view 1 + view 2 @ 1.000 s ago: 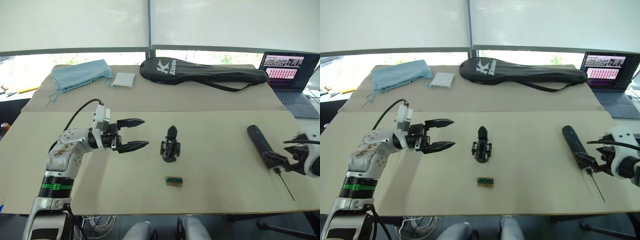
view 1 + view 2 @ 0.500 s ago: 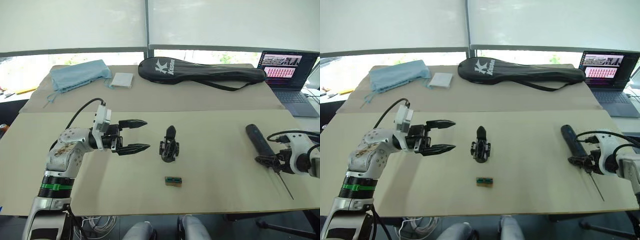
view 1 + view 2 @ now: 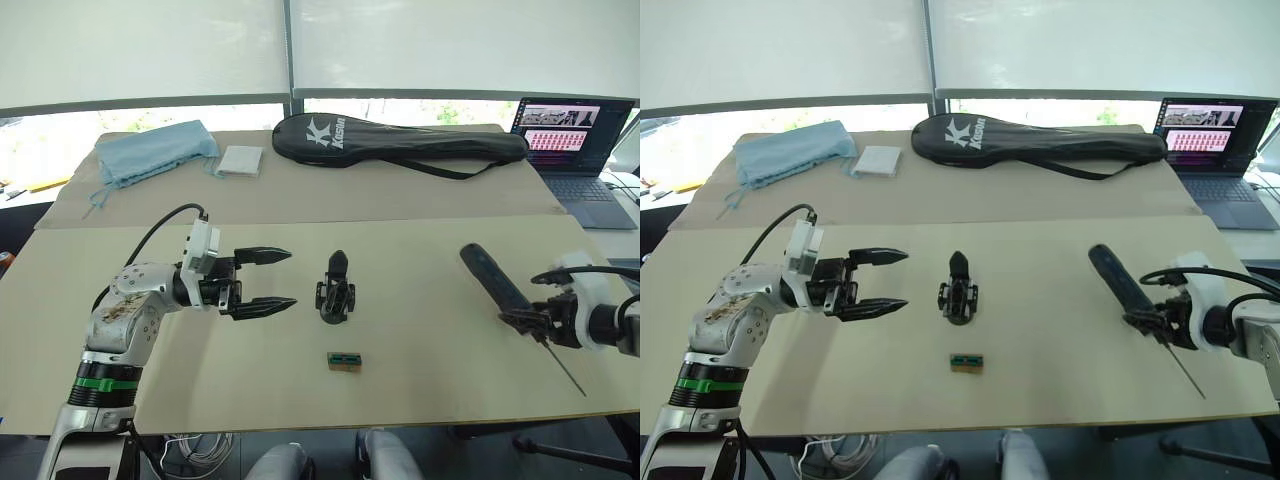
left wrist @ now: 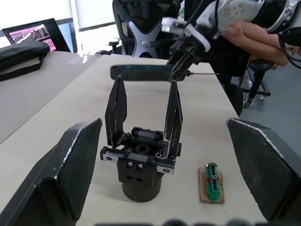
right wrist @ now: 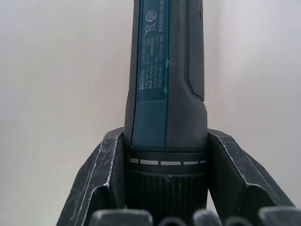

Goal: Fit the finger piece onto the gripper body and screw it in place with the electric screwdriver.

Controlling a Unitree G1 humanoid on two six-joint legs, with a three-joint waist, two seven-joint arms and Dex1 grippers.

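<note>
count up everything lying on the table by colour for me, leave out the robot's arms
Black: 3 – gripper body, electric screwdriver, racket bag
Blue: 1 – cloth
White: 1 – small pad
Green: 1 – small connector block
Dark grey: 1 – laptop
Total: 7

Black gripper body [image 3: 336, 294] upright mid-table; dark electric screwdriver [image 3: 493, 285] well apart, bit outward.

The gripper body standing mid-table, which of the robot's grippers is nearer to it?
Left. The left gripper hangs open just beside the gripper body, apart from it. The right gripper is across the table, clamped on the electric screwdriver.
</note>
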